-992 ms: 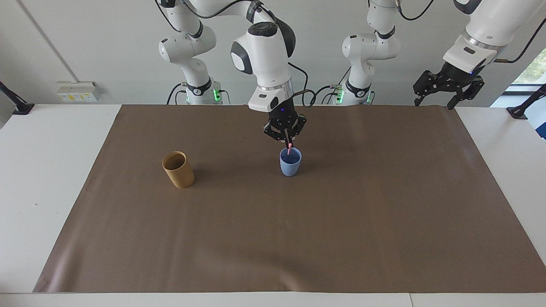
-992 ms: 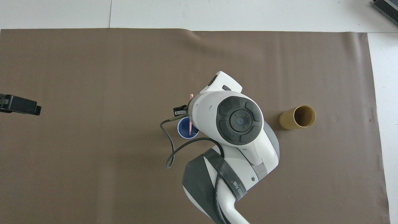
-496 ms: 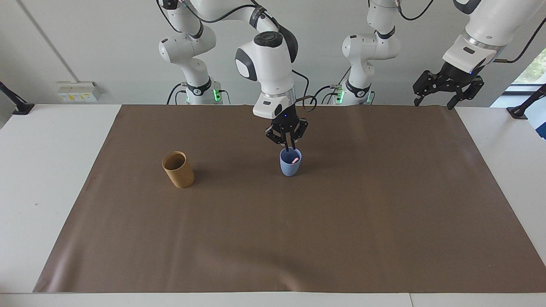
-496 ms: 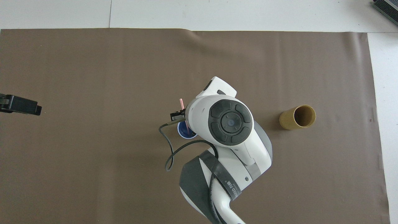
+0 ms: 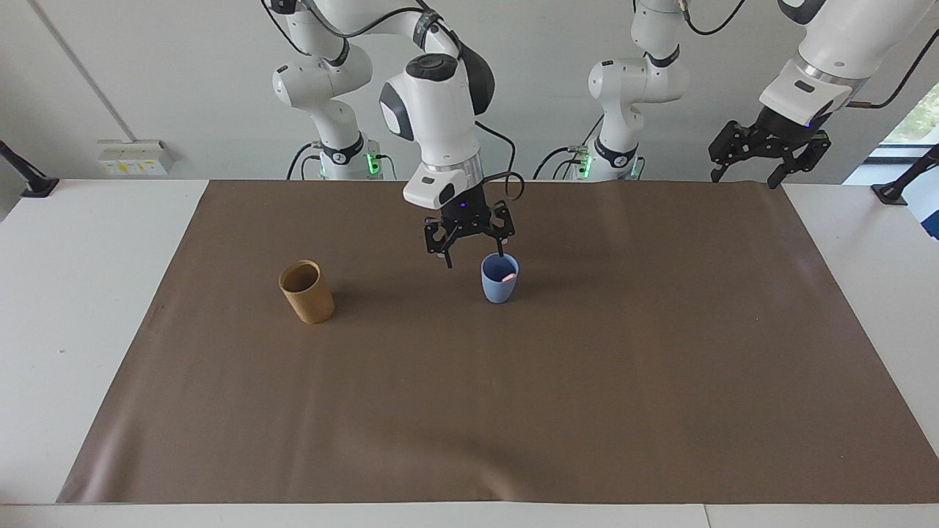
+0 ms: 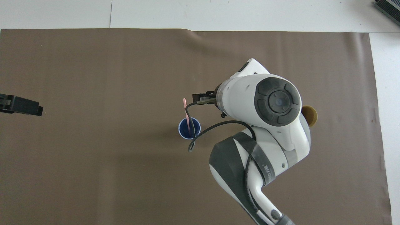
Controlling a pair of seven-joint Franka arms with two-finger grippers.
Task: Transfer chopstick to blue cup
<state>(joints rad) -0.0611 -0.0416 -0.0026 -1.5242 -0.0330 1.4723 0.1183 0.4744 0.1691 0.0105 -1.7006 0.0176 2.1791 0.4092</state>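
The chopstick (image 6: 187, 115) stands inside the blue cup (image 5: 499, 279), its upper end leaning out over the rim toward twelve o'clock as seen from above, free of any grasp. The right gripper (image 5: 473, 251) hangs well above the brown mat (image 5: 513, 411), at about ten o'clock of the cup in the facing view, its fingers spread wide and empty. The tan cup (image 5: 307, 292) stands on the mat toward the right arm's end of the table, well apart from the blue cup. The left gripper (image 5: 770, 150) waits raised over its own end of the mat, fingers spread, holding nothing.
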